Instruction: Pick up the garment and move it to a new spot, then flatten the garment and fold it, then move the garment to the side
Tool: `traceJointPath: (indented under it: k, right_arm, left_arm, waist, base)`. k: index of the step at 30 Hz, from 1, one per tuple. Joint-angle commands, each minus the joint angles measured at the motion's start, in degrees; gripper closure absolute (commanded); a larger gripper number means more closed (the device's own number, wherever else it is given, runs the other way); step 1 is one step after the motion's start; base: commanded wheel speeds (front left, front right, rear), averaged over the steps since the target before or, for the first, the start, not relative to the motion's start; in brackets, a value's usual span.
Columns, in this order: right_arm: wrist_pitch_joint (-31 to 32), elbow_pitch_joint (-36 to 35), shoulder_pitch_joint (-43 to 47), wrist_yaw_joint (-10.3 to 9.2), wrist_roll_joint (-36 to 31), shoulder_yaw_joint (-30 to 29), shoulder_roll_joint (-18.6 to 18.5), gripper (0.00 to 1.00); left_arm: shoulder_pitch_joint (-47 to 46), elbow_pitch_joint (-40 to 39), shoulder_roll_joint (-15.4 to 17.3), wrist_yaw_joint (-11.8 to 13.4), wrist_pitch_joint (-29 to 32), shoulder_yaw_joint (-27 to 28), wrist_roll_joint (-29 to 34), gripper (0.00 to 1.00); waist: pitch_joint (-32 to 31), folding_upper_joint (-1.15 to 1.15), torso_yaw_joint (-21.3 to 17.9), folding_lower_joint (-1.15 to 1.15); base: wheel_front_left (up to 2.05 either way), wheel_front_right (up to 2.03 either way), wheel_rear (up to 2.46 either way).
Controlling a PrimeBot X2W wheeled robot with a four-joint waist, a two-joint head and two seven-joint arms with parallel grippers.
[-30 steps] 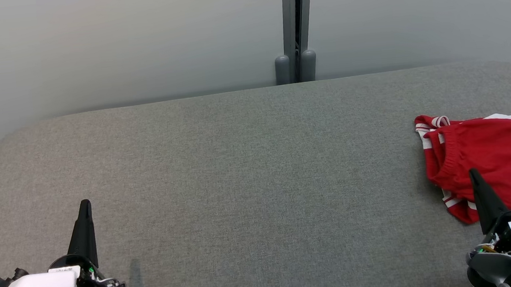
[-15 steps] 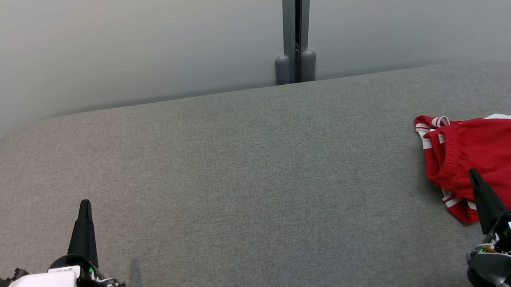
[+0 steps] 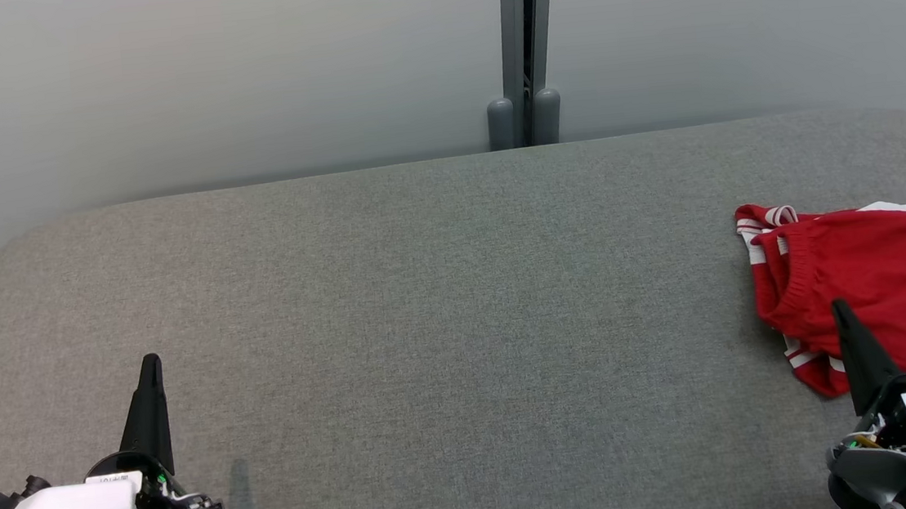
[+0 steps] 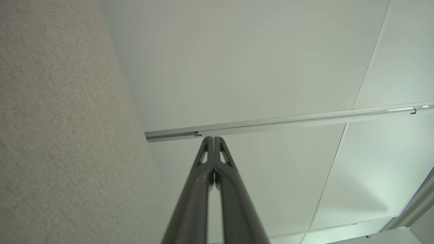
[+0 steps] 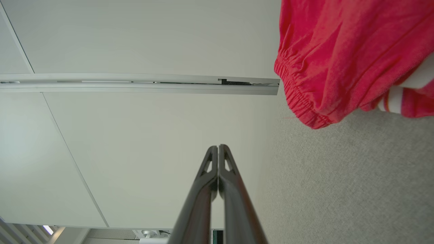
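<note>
Red garment just beyond right pincer

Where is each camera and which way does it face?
Head view: on the head, down at grey table; left gripper and right gripper at bottom corners.
Left wrist view: along shut left gripper, toward wall panels.
Right wrist view: along shut right gripper, toward wall panels.
Shared: head and right wrist show the red garment.
</note>
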Motion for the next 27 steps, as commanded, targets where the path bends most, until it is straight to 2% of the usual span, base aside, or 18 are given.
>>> traceJointPath:
  k: [1, 27]
  right_arm:
    - [0.3, 0.2, -0.6, 0.0, -0.1, -0.1, -0.2, 1.0]
    - [0.2, 0.2, -0.6, 0.0, -0.1, -0.1, -0.1, 1.0]
  left_arm:
    - [-0.5, 0.0, 0.1, -0.2, 0.1, 0.3, 0.0, 1.0]
    - [-0.5, 0.0, 0.1, -0.2, 0.2, 0.3, 0.1, 1.0]
  waist:
    - [0.0, 0.0, 0.0, 0.0]
    - [0.0, 0.0, 0.0, 0.0]
  base:
    - [0.0, 0.0, 0.0]
    - [0.0, 0.0, 0.0]
